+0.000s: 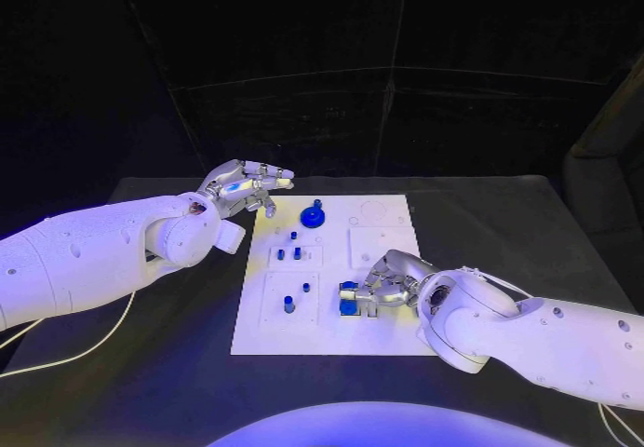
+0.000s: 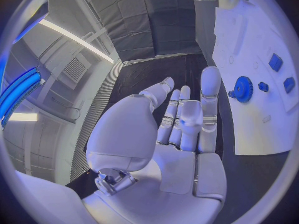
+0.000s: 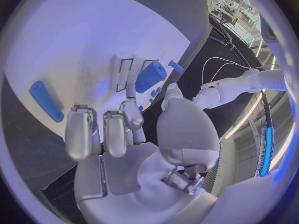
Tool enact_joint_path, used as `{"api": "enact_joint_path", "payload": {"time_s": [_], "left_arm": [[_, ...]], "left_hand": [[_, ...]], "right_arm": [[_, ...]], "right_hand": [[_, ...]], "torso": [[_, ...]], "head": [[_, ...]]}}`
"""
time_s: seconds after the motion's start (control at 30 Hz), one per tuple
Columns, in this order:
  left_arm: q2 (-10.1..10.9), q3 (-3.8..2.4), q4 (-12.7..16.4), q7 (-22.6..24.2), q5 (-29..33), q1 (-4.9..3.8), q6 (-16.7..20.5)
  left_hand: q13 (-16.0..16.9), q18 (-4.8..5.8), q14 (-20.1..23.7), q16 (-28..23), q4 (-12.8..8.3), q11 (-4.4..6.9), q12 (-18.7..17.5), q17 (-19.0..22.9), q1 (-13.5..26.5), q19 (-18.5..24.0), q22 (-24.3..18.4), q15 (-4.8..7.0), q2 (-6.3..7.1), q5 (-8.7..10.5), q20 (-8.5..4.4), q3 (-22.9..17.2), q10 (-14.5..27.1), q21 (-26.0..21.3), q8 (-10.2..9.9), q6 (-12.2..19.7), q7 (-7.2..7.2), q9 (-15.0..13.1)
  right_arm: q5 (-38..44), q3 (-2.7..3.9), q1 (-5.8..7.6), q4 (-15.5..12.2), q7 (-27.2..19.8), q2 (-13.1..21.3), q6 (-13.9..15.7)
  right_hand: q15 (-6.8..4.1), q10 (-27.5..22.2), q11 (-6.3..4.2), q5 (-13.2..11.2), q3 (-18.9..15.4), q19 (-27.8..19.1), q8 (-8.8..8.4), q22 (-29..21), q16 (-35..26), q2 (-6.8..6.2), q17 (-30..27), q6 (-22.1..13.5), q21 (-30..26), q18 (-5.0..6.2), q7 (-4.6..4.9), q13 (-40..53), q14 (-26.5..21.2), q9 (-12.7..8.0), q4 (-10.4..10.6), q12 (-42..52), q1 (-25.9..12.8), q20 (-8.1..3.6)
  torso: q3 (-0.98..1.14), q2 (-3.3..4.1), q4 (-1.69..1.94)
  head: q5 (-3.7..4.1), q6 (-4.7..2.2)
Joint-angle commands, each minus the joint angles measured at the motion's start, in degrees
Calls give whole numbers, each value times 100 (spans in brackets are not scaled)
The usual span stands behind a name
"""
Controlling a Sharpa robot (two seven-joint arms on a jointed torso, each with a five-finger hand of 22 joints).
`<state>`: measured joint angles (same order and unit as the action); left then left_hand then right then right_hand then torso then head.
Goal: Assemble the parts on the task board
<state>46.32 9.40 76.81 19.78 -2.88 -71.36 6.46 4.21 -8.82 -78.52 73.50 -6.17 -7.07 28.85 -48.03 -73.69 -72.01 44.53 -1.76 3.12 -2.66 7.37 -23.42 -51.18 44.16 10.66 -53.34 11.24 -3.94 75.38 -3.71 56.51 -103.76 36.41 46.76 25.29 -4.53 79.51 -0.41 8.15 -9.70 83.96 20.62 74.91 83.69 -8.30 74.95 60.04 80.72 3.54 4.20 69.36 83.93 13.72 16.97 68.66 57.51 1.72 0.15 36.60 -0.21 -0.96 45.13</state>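
Observation:
The white task board (image 1: pixel 382 209) lies in the middle of the black table. A blue gear (image 1: pixel 313 219) stands near its far edge, with several small blue pegs (image 1: pixel 288 252) on the left half. My left hand (image 1: pixel 248 186) hovers over the board's far left corner, fingers apart and empty; in the left wrist view the gear lies off to the right of the hand (image 2: pixel 187 119). My right hand (image 1: pixel 382 284) is well above the board's near right part, curled over a blue cylinder (image 1: pixel 352 298). In the right wrist view that cylinder (image 3: pixel 150 76) lies beyond the fingertips, beside two rectangular slots.
A blue bar (image 3: pixel 45 101) lies flat on the board (image 3: pixel 74 35) apart from the right hand. White cables (image 1: pixel 81 354) trail off the table's left side. Bare black table (image 1: pixel 510 214) surrounds the board.

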Motion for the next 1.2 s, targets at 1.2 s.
{"api": "enact_joint_path", "payload": {"time_s": [1.2], "left_arm": [[-5,-4,-10,-8,20,-9,-73]], "left_hand": [[-7,-116,18,9,-12,0,34,6,32,38,-5,-5,19,-16,0,9,55,-20,36,44,3,2]], "right_arm": [[515,0,5,2,-279,37,-319]], "right_hand": [[-73,196,-117,184,129,138,439,353,70,588,400,132,124,-81,-153,345,395,347,-693,251,1780,-72]], "torso": [[0,1,3]], "head": [[24,24]]}}
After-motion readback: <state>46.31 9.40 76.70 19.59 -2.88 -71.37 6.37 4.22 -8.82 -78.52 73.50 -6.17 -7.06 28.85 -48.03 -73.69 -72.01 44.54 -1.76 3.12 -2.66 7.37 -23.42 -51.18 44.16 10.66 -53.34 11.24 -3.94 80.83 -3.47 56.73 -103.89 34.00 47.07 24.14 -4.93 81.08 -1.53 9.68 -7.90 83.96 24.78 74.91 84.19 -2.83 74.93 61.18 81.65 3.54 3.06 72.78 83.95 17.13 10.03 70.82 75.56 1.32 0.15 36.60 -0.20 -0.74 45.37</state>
